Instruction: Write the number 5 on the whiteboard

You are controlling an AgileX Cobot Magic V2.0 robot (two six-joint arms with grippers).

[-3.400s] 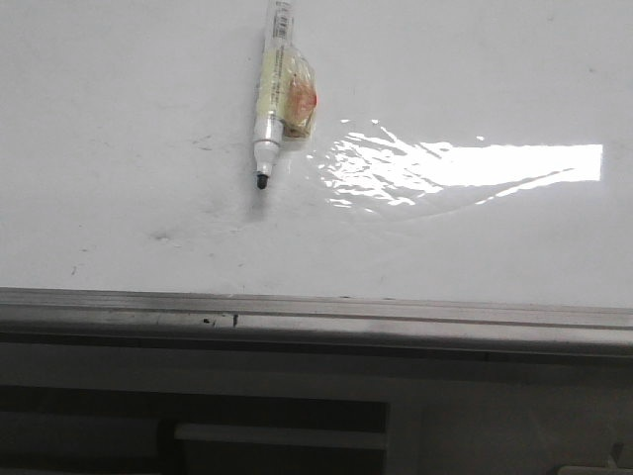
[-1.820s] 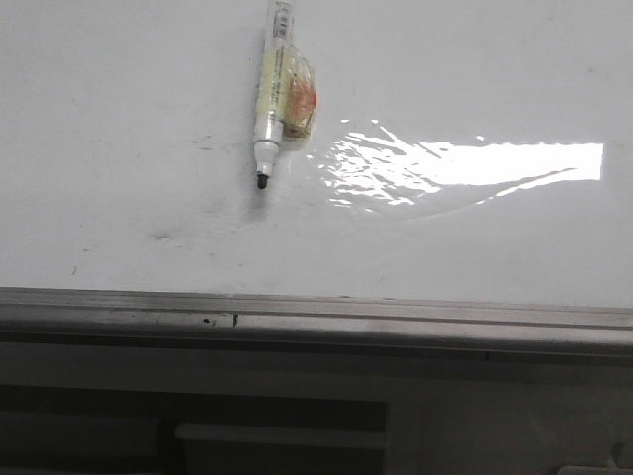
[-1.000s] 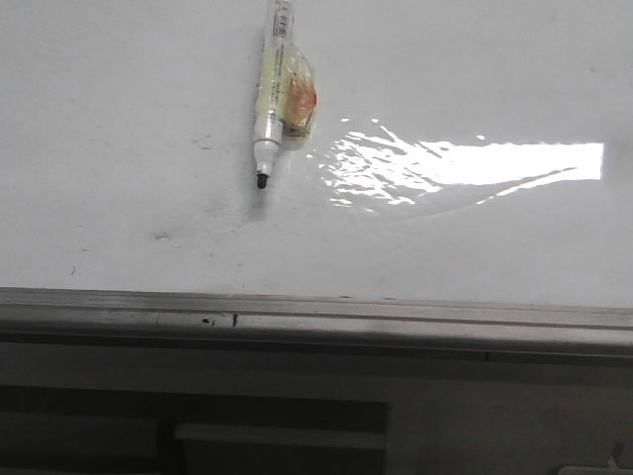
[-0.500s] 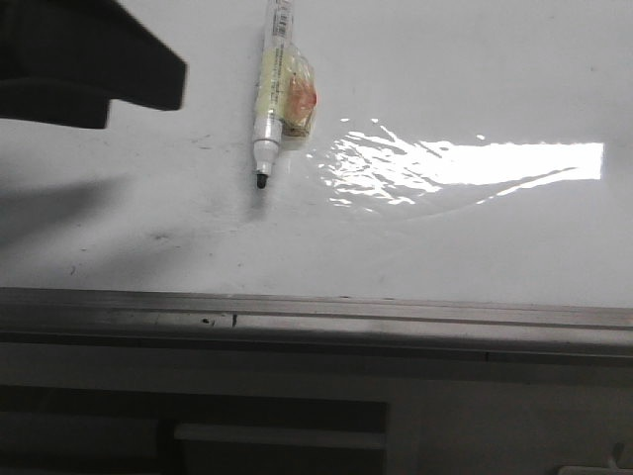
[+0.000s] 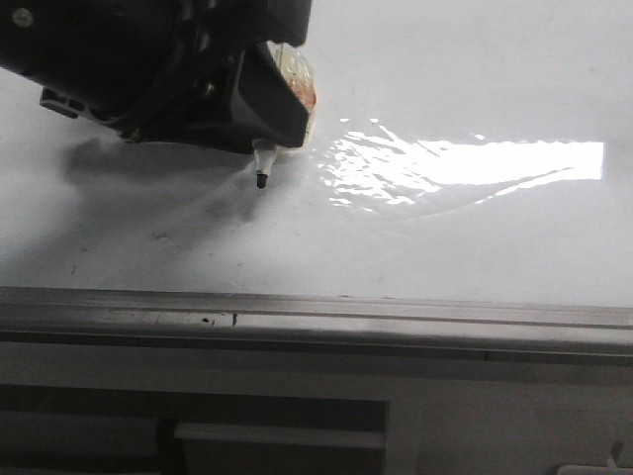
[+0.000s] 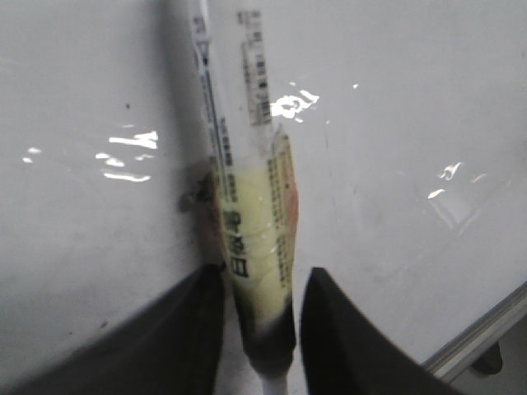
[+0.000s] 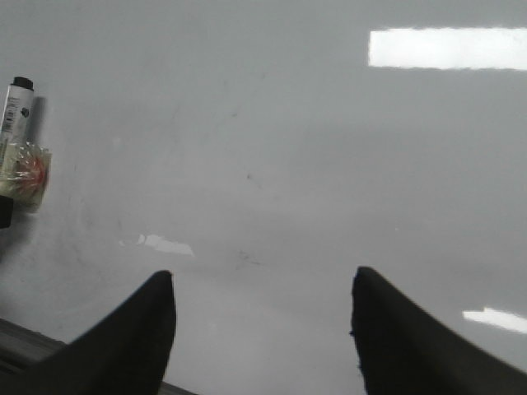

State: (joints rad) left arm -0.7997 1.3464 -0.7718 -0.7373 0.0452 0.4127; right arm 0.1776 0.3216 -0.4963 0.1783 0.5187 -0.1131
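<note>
The left claw [image 5: 259,119] now sits right over the marker [image 5: 261,168], where half a second ago only a dark corner of the arm showed well to the left of it, and before that the board lay bare around the pen. From the front, the arm's black bulk covers the marker's barrel; only the white neck and black tip poke out below it, resting on the whiteboard [image 5: 475,237] in the same spot as before. A shadow spreads on the board to the left of the marker. In the left wrist view the two dark fingers [image 6: 346,346] stand on either side of the marker's yellowish labelled barrel, close beside it with thin gaps showing, so the claw is spread around the pen and not clamped on it. The right claw [image 7: 263,329] hangs released above bare board, its fingers wide apart, with the marker's capped end and label off to one side of it. No black strokes of a number 5 show anywhere on the whiteboard, only faint grey smudges near the marker's tip
</note>
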